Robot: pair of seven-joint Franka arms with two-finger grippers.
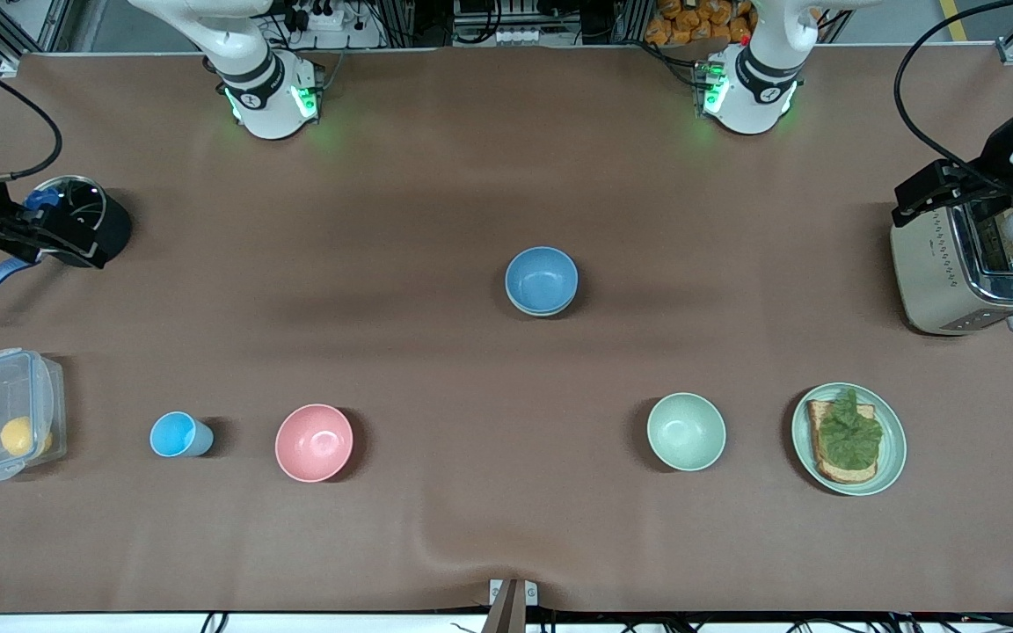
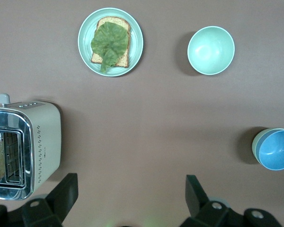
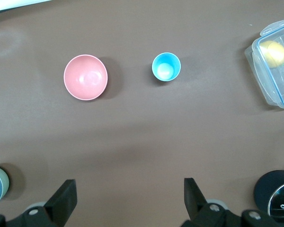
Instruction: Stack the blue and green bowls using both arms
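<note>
The blue bowl [image 1: 541,278] sits nested inside the green bowl [image 2: 255,144] at the middle of the table; only the green bowl's rim shows around it. In the left wrist view the blue bowl [image 2: 277,150] lies off to one side. My left gripper [image 2: 131,183] hangs open and empty high over the table beside the toaster, at the left arm's end. My right gripper [image 3: 129,186] is open and empty as well, high over the right arm's end beside the black pot. Neither gripper touches the bowls.
Nearer the camera stand a pale mint bowl [image 1: 686,431], a green plate [image 1: 895,453] with toast and lettuce, a pink bowl [image 1: 314,442] and a light-blue cup [image 1: 177,434]. A toaster [image 1: 946,272], a black pot [image 1: 84,220] and a clear box [image 1: 5,413] sit at the table's ends.
</note>
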